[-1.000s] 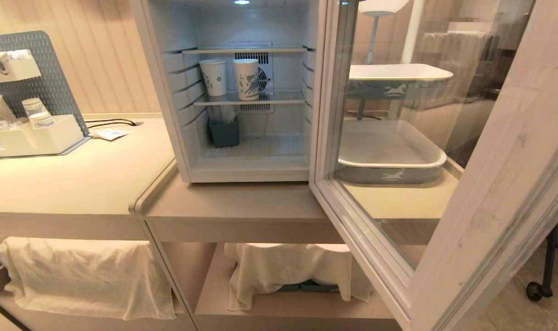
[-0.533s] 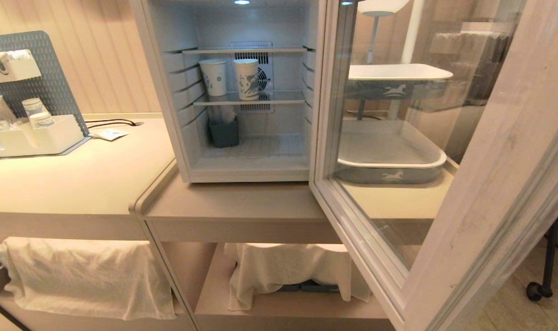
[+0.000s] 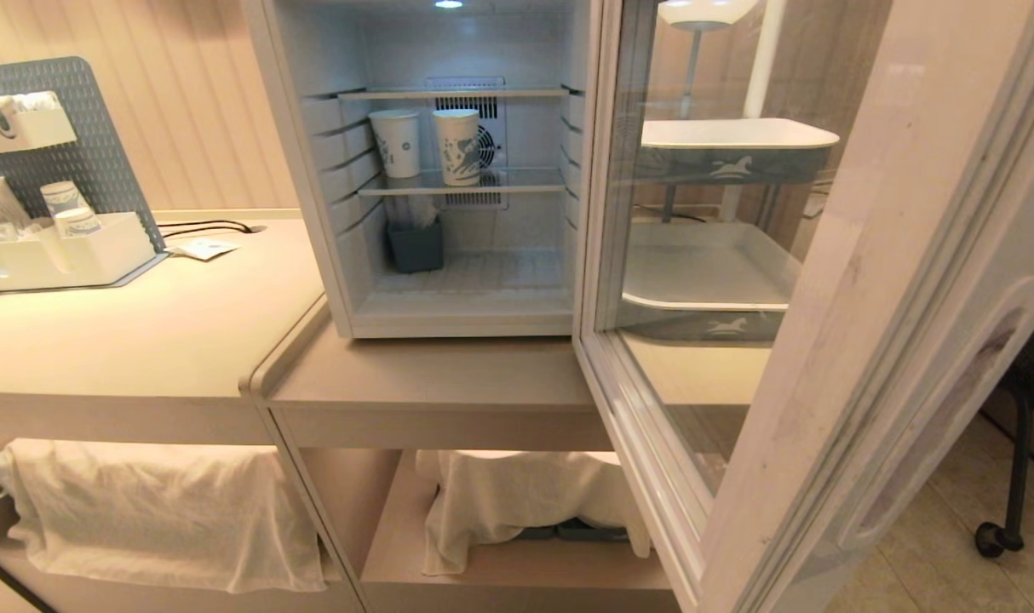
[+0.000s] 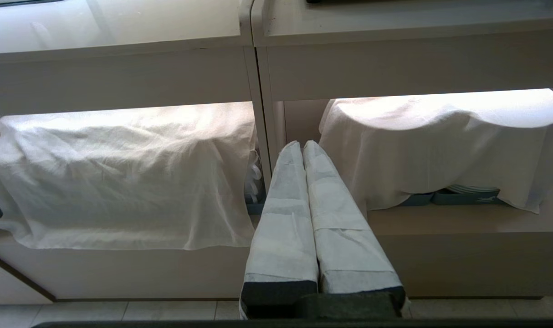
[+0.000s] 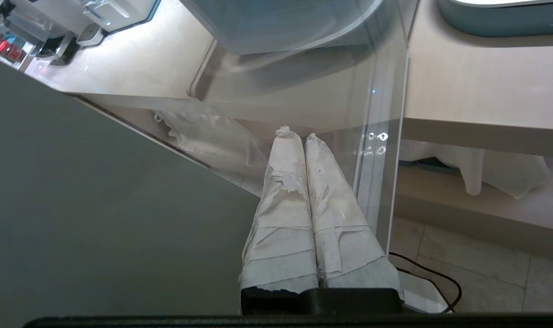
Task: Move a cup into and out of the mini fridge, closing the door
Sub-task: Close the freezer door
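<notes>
Standing wide open on the counter, the mini fridge showed a lit white interior with thin shelves. The cup, with its large blue swirl print, stood upright on the middle shelf in front of the round rear fan. Just beside it on the same shelf, toward the fridge's left wall, stood a second white cup with a small blue emblem; the two were close but apart. A dark grey bin sat on the fridge floor below them.

The door hung out toward the camera on the fridge's right side, its glass pane showing two stacked white-and-blue trays on the counter behind it.

The right gripper was not in the head view. In the right wrist view its tape-wrapped fingers were pressed together, holding nothing, tips up against the outer face of the door's glass near its pale edge strip. Whether they actually touched the pane could not be told.

The left gripper was also clenched and empty, parked low and pointing at the counter's lower shelf, between two white cloths draped over things stored there.

At the counter's left end, a white organiser with small cups stood against a grey pegboard.
</notes>
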`<state>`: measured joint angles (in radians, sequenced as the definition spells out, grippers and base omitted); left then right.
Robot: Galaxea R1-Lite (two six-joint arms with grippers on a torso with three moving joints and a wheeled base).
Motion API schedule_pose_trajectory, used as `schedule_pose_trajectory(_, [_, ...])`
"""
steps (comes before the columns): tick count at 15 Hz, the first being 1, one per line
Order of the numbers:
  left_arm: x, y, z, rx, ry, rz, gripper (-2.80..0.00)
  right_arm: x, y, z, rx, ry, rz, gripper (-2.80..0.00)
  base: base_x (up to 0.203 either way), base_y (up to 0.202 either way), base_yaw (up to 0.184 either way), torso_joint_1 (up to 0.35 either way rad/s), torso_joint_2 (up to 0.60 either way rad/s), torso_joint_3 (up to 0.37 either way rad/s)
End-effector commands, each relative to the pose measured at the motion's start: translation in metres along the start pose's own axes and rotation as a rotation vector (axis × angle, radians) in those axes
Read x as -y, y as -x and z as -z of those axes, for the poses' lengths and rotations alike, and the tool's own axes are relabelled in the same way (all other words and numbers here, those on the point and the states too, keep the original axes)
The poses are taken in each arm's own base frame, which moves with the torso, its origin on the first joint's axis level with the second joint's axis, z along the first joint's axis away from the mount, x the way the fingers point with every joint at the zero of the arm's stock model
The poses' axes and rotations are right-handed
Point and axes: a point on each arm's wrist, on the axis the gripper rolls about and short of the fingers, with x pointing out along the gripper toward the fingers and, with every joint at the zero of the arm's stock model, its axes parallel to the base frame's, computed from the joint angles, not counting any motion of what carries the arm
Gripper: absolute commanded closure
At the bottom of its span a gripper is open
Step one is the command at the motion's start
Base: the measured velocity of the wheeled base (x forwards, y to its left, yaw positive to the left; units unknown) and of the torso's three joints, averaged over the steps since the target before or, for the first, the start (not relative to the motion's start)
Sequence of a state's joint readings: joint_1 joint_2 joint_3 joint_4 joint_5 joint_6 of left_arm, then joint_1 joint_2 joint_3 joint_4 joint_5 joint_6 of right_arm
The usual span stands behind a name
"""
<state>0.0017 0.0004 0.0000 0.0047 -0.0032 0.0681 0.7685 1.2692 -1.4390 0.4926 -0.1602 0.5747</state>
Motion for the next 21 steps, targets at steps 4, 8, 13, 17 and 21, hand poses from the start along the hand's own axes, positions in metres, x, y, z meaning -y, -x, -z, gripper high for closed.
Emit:
schedule_pose_trajectory(4, [0.0, 0.0, 0.0, 0.001, 0.0, 0.0, 0.0, -0.012, -0.019, -0.009, -0.004, -0.021, -0.008, 0.0, 0.0, 0.0, 0.0, 0.0, 0.0, 0.0])
schedule_pose_trajectory(8, [0.0, 0.0, 0.0, -0.001, -0.001, 0.0, 0.0, -0.022, -0.035, -0.01, -0.025, -0.019, -0.021, 0.0, 0.0, 0.0, 0.0, 0.0, 0.0, 0.0])
schedule_pose_trajectory(13, [0.0, 0.0, 0.0, 0.0, 0.0, 0.0, 0.0, -0.045, -0.064, -0.015, -0.036, -0.006, -0.061, 0.0, 0.0, 0.0, 0.0, 0.0, 0.0, 0.0])
schedule_pose_trajectory(17, [0.0, 0.0, 0.0, 0.0, 0.001, 0.0, 0.0, -0.061, -0.087, -0.012, -0.061, 0.007, -0.087, 0.0, 0.0, 0.0, 0.0, 0.0, 0.0, 0.0])
schedule_pose_trajectory(21, [0.0, 0.0, 0.0, 0.001, 0.001, 0.0, 0.0, -0.076, -0.108, -0.008, -0.077, 0.02, -0.108, 0.0, 0.0, 0.0, 0.0, 0.0, 0.0, 0.0])
